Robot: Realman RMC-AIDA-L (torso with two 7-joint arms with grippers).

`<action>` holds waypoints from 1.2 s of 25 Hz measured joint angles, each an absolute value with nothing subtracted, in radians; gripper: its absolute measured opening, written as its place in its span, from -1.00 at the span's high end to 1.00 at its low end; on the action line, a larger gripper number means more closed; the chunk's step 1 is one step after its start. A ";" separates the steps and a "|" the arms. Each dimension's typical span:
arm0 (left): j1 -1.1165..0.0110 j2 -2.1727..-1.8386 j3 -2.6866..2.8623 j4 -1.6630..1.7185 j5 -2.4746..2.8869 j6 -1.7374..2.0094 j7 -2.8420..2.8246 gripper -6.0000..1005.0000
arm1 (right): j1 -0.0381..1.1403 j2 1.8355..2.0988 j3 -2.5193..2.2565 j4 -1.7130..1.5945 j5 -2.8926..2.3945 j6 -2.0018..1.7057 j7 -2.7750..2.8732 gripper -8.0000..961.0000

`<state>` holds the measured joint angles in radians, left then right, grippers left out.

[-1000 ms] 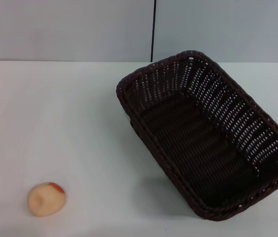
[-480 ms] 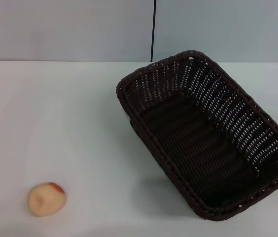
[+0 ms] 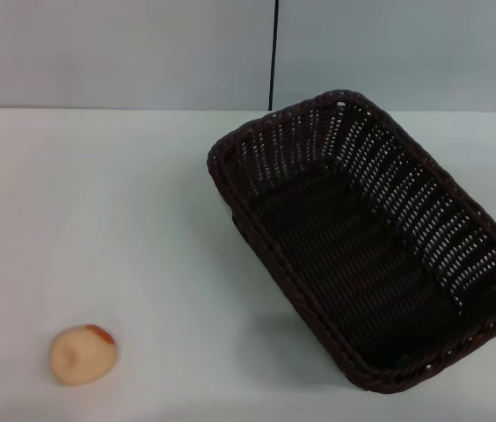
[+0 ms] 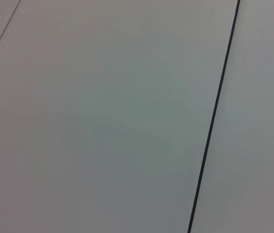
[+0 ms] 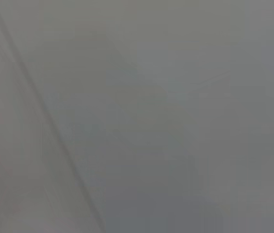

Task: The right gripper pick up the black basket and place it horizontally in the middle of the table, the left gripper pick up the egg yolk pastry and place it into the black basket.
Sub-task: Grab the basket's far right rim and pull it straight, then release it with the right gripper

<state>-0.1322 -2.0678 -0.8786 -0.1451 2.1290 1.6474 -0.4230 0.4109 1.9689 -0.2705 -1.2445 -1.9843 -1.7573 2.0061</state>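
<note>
The black basket (image 3: 367, 242) lies on the white table (image 3: 116, 220) at the right, set at a slant, its long side running from the middle back toward the front right corner. It is empty. The egg yolk pastry (image 3: 82, 354) sits on the table at the front left, with its orange-red patch on the far right edge. Neither gripper shows in the head view. The left wrist view and the right wrist view show only a plain grey wall.
A grey wall with a dark vertical seam (image 3: 273, 53) stands behind the table's far edge. Bare tabletop lies between the pastry and the basket.
</note>
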 joint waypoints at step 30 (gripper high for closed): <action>-0.126 -2.070 -0.867 -0.144 2.129 1.641 -0.434 -0.52 | 0.793 1.955 -0.823 -0.943 -2.506 -1.695 2.250 -0.23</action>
<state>-0.1257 -2.0702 -0.8667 -0.1444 2.1291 1.6405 -0.4342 0.7927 1.9545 -0.8234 -0.9430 -2.5063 -1.6951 2.2496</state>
